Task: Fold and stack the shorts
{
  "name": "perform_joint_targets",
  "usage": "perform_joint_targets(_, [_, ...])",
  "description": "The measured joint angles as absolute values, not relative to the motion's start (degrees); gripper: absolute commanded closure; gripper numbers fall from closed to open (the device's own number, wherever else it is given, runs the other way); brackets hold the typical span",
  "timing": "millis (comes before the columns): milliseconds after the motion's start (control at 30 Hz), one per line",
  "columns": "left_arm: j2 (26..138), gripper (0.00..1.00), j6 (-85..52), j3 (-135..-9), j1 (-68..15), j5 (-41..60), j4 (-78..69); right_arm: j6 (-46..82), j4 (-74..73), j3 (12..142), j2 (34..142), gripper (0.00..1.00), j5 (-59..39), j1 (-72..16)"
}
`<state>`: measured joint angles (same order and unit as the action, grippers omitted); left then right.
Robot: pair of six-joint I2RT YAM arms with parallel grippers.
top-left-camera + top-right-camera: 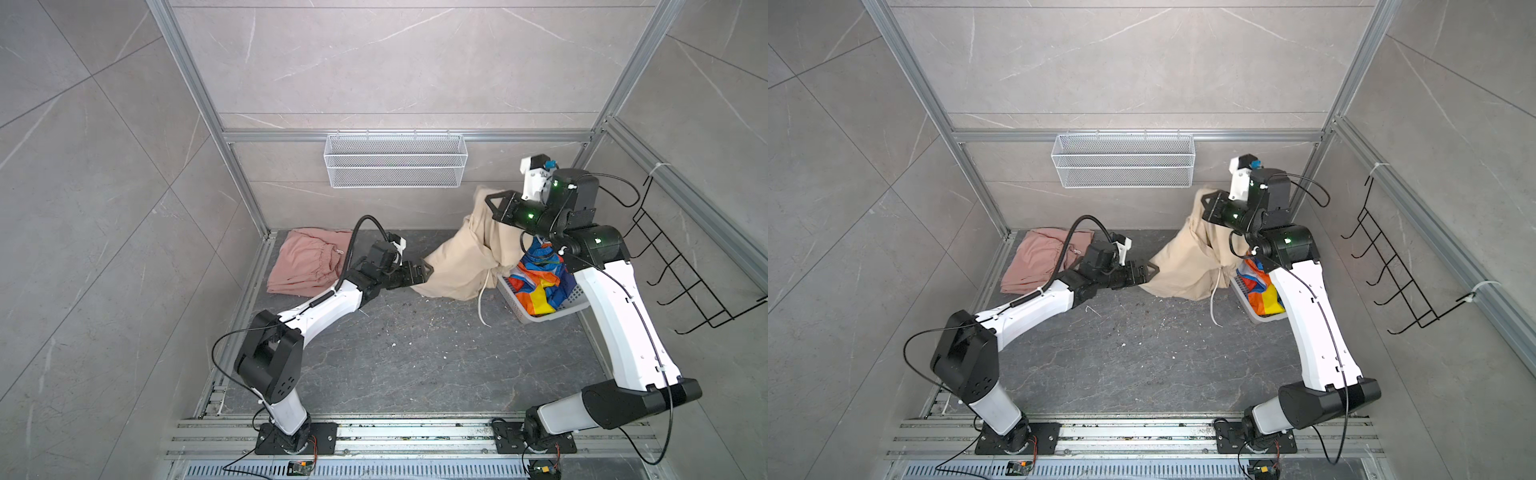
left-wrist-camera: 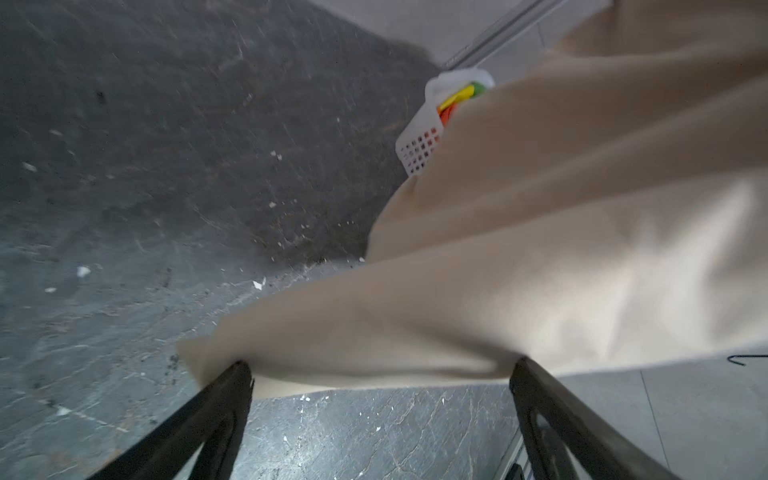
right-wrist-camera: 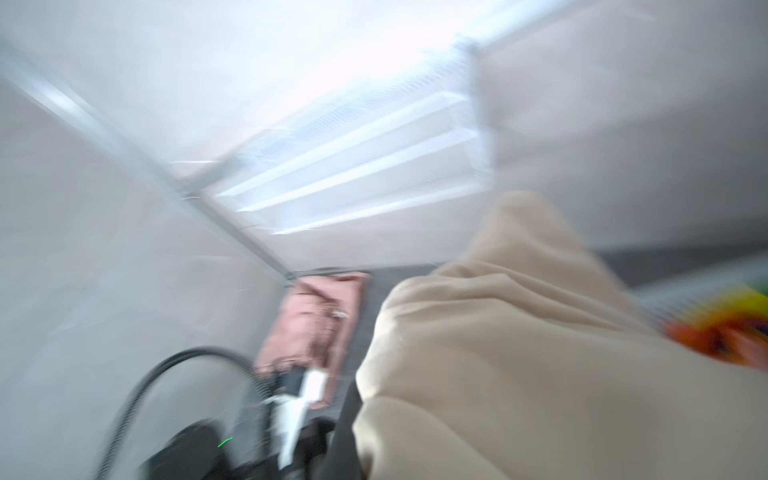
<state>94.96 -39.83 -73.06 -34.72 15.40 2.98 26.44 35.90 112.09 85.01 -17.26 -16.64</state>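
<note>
Now gripping the beige shorts [image 1: 461,266] high in the shut right claw [image 1: 490,203], with hem sagging down between the jaws of the wide-open left claw [image 1: 424,270]. Might miss that hem if closed late, or snag the rainbow shorts [image 1: 536,286] in the basket, well below and to the right of the right claw.

The left arm [image 1: 324,305] and right arm [image 1: 619,316] were clad in white shells [image 1: 636,353] between black joint housings [image 1: 270,361]; thin black cables [image 1: 212,353] were clipped alongside; the left tool [image 1: 426,270] and right tool [image 1: 490,203] were finished black.
</note>
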Motion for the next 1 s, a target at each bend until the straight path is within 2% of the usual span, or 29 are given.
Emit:
perform_joint_targets(167, [85.3, 0.0, -40.4, -67.2, -29.1, 12.5, 2.5, 29.2, 29.1, 113.3, 87.1, 1.0, -24.7, -24.4])
perform_joint_targets(300, [81.3, 0.0, -41.2, -63.4, -27.9, 10.9, 1.9, 30.0, 28.5, 113.6, 95.6, 0.88, -24.2, -24.4])
perform_joint_targets(433, [80.9, 0.0, -42.3, -61.6, -27.4, 11.2, 2.0, 29.1, 32.1, 113.9, 109.1, 0.78, -19.4, -24.1])
perform_joint_targets(500, [80.9, 0.0, -42.7, -61.1, -27.3, 11.6, 2.2, 28.5, 35.1, 113.9, 114.8, 0.63, -17.1, -23.5])
perform_joint_targets(567, [80.9, 0.0, -43.0, -60.4, -27.3, 12.2, 2.2, 27.6, 37.5, 112.4, 117.6, 0.44, -15.4, -22.4])
perform_joint_targets(667, [80.9, 0.0, -43.0, -59.1, -27.3, 12.6, 2.4, 26.4, 39.3, 108.0, 116.0, 0.18, -13.0, -20.9])
perform_joint_targets(767, [80.9, 0.0, -43.3, -57.8, -27.3, 13.4, 3.0, 25.3, 38.6, 100.2, 108.8, 0.02, -10.8, -20.5])
perform_joint_targets(867, [81.0, 0.0, -43.9, -56.7, -27.3, 15.4, 3.5, 24.8, 36.3, 90.7, 98.8, 0.01, -9.8, -22.3])
perform_joint_targets(1000, [81.8, 0.0, -45.0, -55.4, -27.4, 18.1, 3.7, 24.8, 31.2, 81.9, 93.6, 0.01, -9.8, -27.5])
